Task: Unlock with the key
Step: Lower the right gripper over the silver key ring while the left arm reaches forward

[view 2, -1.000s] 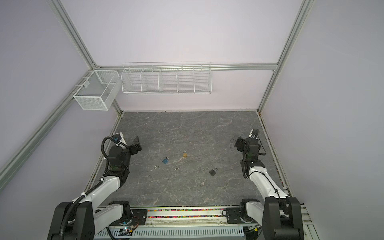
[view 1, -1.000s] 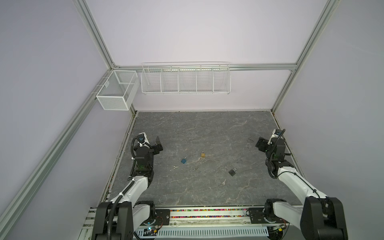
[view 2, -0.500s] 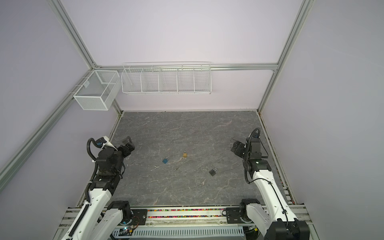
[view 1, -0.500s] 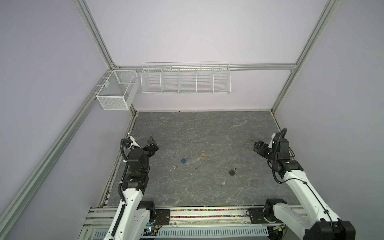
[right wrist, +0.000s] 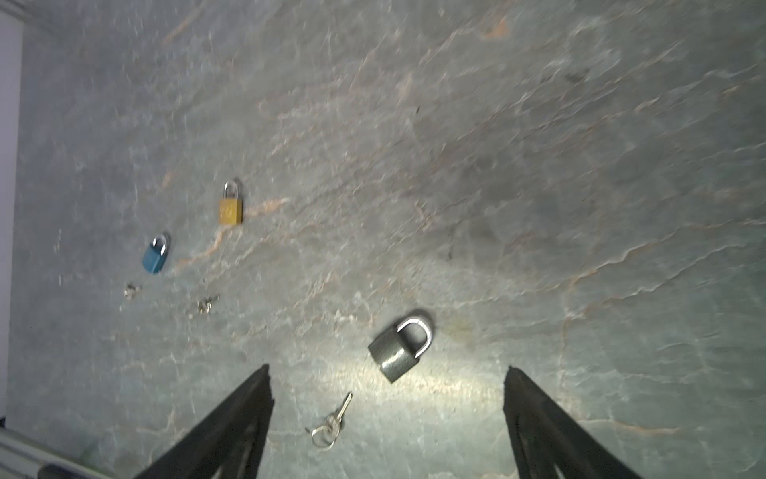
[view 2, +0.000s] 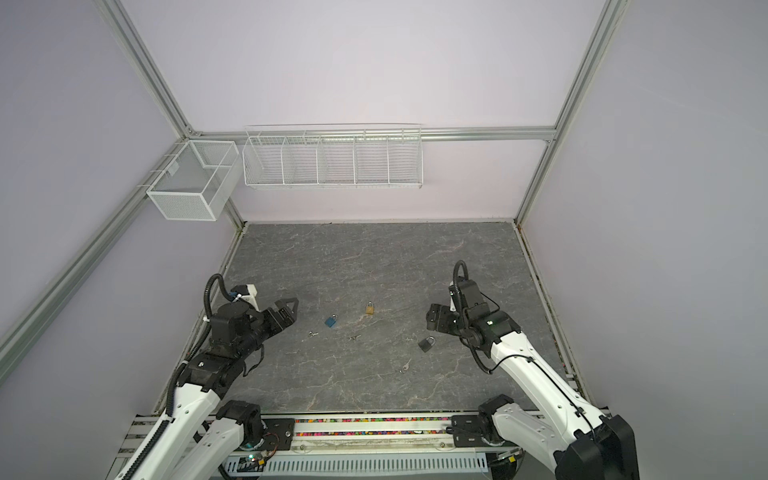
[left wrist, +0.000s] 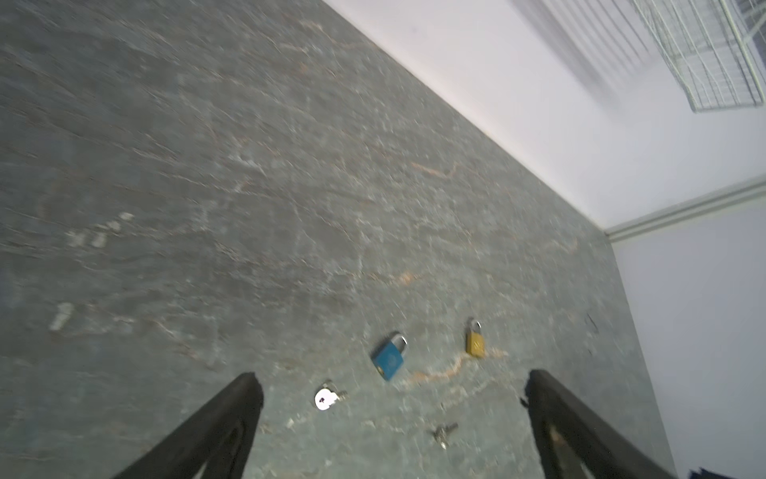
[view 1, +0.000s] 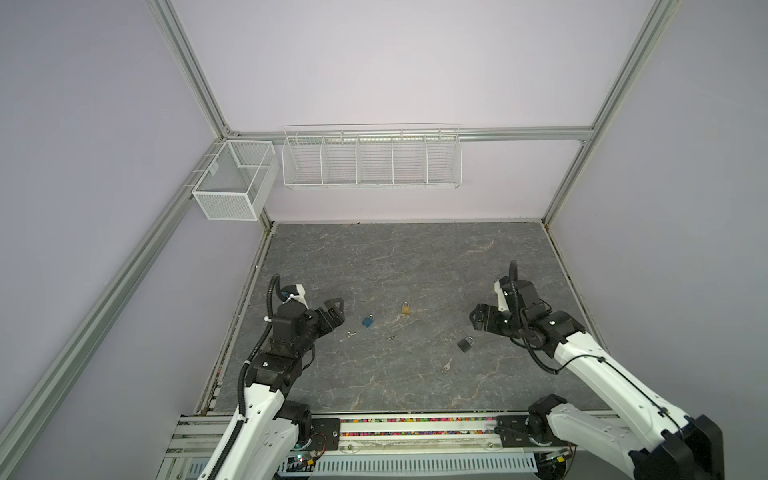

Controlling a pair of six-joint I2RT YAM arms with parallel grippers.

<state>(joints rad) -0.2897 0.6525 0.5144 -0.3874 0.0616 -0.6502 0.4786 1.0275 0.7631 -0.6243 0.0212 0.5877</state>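
Three padlocks lie flat and well apart on the dark, veined, stone-look bench (view 1: 374,257), their shackles apparently seated: a blue padlock (view 1: 368,320) toward the left, a brass padlock (view 1: 406,308) mid-bench, and a grey padlock (view 1: 466,343) toward the right. Bright metal lies near each: a small key (view 1: 351,333) just beside the blue one, a key bundle (view 1: 392,338) on the near side between blue and brass, and a ringed key (right wrist: 331,419) near the grey body. The left claw (view 1: 341,311) hangs released, jaws wide, near the blue padlock and grasping nothing. The right claw (view 1: 474,317) is likewise spread and empty, close to the grey padlock. The step in hand reads as the approach. To do it well, one claw should probably pin a lock body by its flat sides with the keyway exposed, while the other takes a key by its bow, blade free. The keys are thin, slick steel lying flush on a hard surface, so a low, square pinch is called for; the split ring may snag or swing. The lock bodies are small, blocky and smooth, with rounded steel shackles. Which key fits which lock cannot be told.
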